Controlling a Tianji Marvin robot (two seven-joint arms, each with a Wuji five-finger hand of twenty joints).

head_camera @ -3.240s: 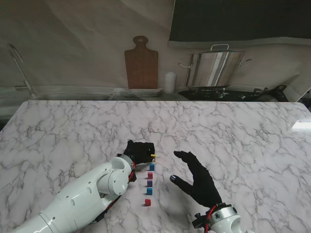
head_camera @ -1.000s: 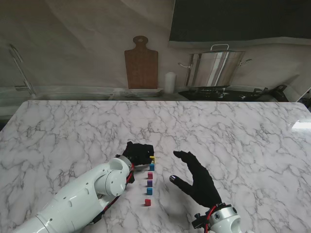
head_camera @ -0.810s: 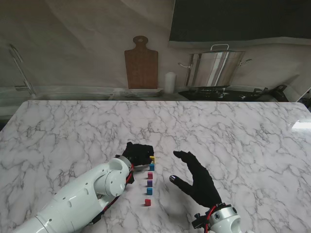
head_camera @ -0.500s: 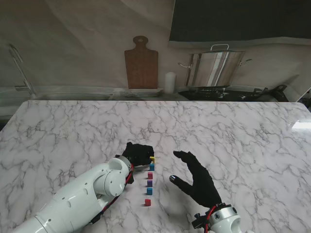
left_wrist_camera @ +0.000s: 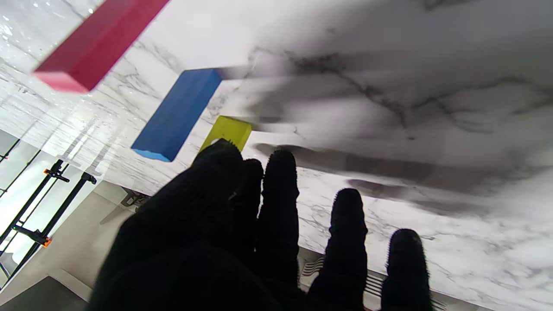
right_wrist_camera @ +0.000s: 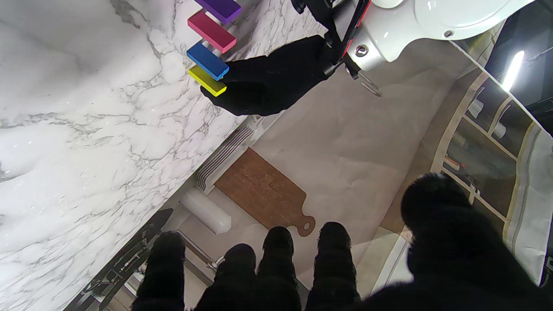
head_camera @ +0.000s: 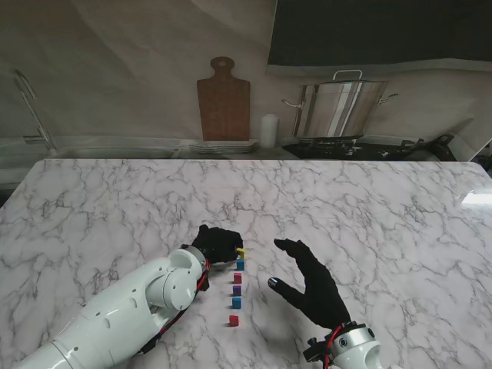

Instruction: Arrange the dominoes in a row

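- Currently the left hand (head_camera: 216,244) has thumb and forefinger at the yellow domino (head_camera: 241,250), the far end of the row from the table (head_camera: 384,207) front edge; actual grip: cannot tell.
- Right hand (head_camera: 311,284) hovers spread, empty, just beside the row.
- Dominoes look light, stiff, tippy; pinch the narrow sides.

The gloved left hand (left_wrist_camera: 242,242) is seen from behind, its fingertips (left_wrist_camera: 281,164) close to a yellow domino (left_wrist_camera: 229,131) standing on the marble table (left_wrist_camera: 410,86). A blue domino (left_wrist_camera: 177,114) and a red domino (left_wrist_camera: 97,41) are lined up beyond it.
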